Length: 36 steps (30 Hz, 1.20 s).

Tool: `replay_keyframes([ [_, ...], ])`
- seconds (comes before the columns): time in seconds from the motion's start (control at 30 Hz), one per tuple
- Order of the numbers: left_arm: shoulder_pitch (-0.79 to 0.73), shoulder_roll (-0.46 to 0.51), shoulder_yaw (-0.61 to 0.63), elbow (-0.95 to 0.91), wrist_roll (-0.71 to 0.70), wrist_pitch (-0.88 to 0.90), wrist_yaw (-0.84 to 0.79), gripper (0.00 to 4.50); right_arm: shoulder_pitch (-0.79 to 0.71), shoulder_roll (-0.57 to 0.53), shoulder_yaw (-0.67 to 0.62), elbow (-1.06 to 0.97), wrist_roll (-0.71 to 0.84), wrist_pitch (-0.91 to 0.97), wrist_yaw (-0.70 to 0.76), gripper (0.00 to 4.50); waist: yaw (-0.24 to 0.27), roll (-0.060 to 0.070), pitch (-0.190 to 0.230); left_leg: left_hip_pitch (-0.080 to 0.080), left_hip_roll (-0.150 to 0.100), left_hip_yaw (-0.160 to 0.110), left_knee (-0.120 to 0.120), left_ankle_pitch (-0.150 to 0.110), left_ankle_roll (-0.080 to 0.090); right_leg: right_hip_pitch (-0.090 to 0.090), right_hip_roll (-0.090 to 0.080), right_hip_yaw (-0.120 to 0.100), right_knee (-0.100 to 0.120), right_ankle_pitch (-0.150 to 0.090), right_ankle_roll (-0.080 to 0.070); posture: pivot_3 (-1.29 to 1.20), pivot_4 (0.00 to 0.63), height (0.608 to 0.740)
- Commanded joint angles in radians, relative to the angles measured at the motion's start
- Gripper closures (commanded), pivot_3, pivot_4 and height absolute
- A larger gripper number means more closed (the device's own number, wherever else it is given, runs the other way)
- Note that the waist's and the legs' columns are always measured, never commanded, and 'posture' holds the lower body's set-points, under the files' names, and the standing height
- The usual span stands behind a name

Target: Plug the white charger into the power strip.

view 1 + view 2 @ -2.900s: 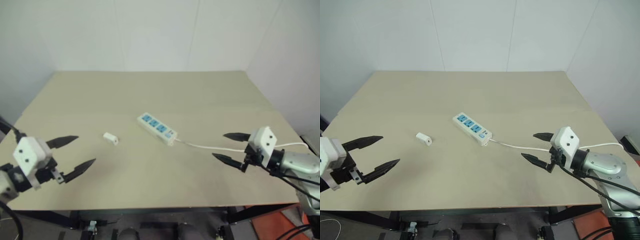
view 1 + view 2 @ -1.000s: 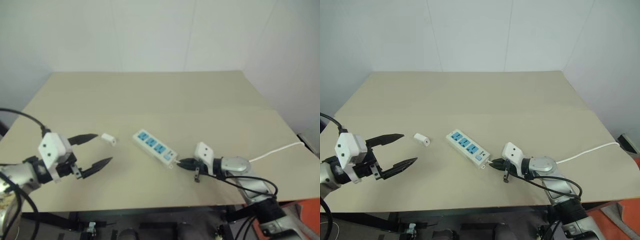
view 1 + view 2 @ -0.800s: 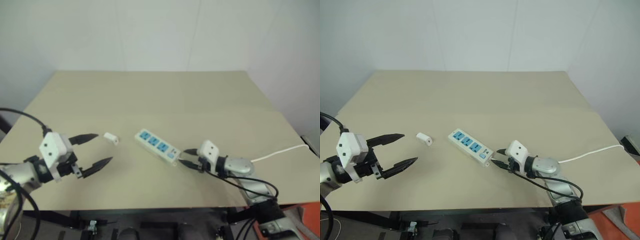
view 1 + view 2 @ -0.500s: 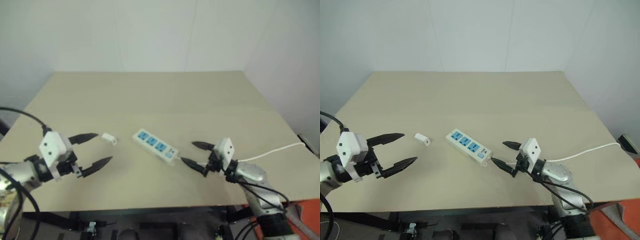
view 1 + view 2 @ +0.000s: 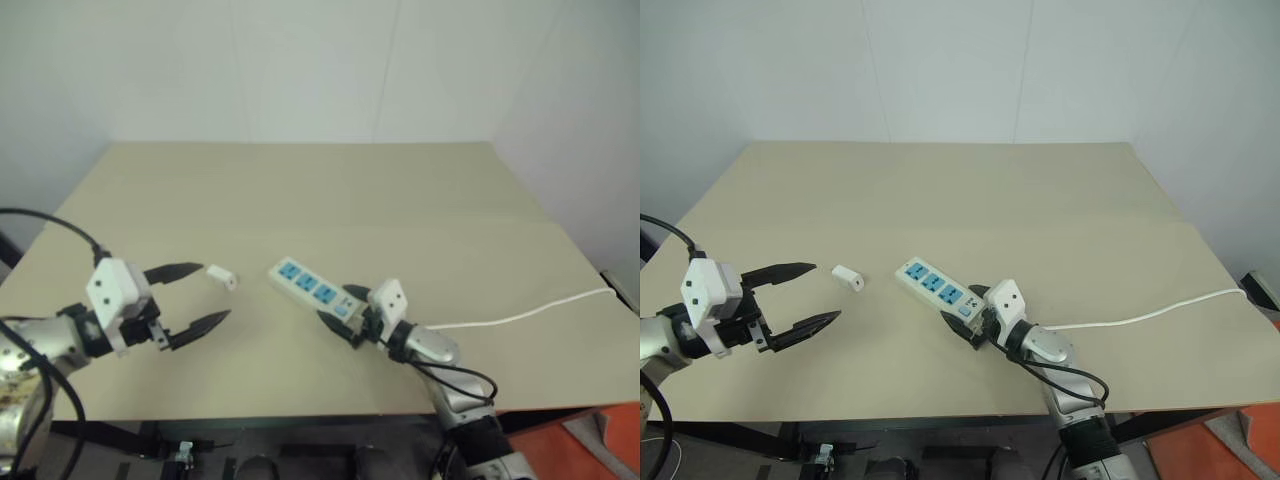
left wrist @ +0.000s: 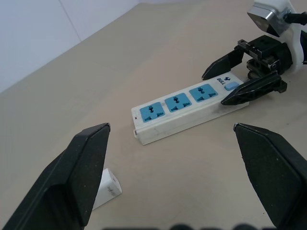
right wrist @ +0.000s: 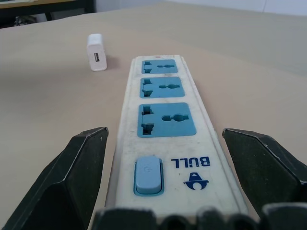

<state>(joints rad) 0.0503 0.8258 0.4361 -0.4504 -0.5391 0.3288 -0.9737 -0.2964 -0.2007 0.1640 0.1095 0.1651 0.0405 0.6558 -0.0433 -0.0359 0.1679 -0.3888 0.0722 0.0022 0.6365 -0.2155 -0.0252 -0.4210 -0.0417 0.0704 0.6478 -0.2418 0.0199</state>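
Note:
The power strip (image 5: 310,288) lies slantwise mid-table, with three blue sockets and a switch (image 7: 147,176) at its near end. My right gripper (image 5: 345,308) is open, one black finger (image 6: 249,91) on each side of the strip's switch end. I cannot tell whether they touch it. The white charger (image 5: 221,276) lies flat on the table to the left of the strip, with a small gap between them. My left gripper (image 5: 214,292) hovers open just left of the charger, with nothing between its fingers.
The strip's thin white cord (image 5: 520,315) trails right to the table's right edge. The beige table (image 5: 300,190) stretches far behind the strip to a white wall. Its front edge runs close below both grippers.
My right gripper went from shut at the cord end of the strip to open, drew back to the right, then came in left around the switch end. The left gripper moved a little to the right.

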Motion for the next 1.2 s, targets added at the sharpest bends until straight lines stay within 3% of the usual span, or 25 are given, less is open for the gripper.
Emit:
replay_keyframes([
  [0.03,0.001,0.011,0.021,-0.020,-0.007,-0.018,0.000,0.00,-0.015,-0.010,-0.018,-0.016,0.027,-0.005,0.024,0.02,0.000,0.000,0.000,0.000,0.000,0.000,0.000,0.000,0.000,0.000,0.000,0.000,0.000,0.000,0.000,0.00,0.150,0.740],
  [0.67,-0.009,0.013,0.009,-0.016,-0.008,-0.020,-0.006,0.00,-0.069,0.019,0.018,0.196,-0.019,-0.100,0.069,0.02,-0.007,0.000,0.000,0.002,0.000,0.000,0.000,0.000,0.000,0.002,0.000,0.000,0.000,0.000,0.000,0.00,0.150,0.740],
  [1.2,-0.017,0.017,0.010,-0.017,-0.005,-0.023,-0.010,0.00,-0.108,-0.024,0.028,0.232,-0.050,-0.028,0.106,0.02,-0.018,-0.001,-0.001,0.004,0.000,0.000,0.000,0.000,0.000,0.004,0.000,0.000,0.000,-0.002,0.003,0.00,0.150,0.740],
])
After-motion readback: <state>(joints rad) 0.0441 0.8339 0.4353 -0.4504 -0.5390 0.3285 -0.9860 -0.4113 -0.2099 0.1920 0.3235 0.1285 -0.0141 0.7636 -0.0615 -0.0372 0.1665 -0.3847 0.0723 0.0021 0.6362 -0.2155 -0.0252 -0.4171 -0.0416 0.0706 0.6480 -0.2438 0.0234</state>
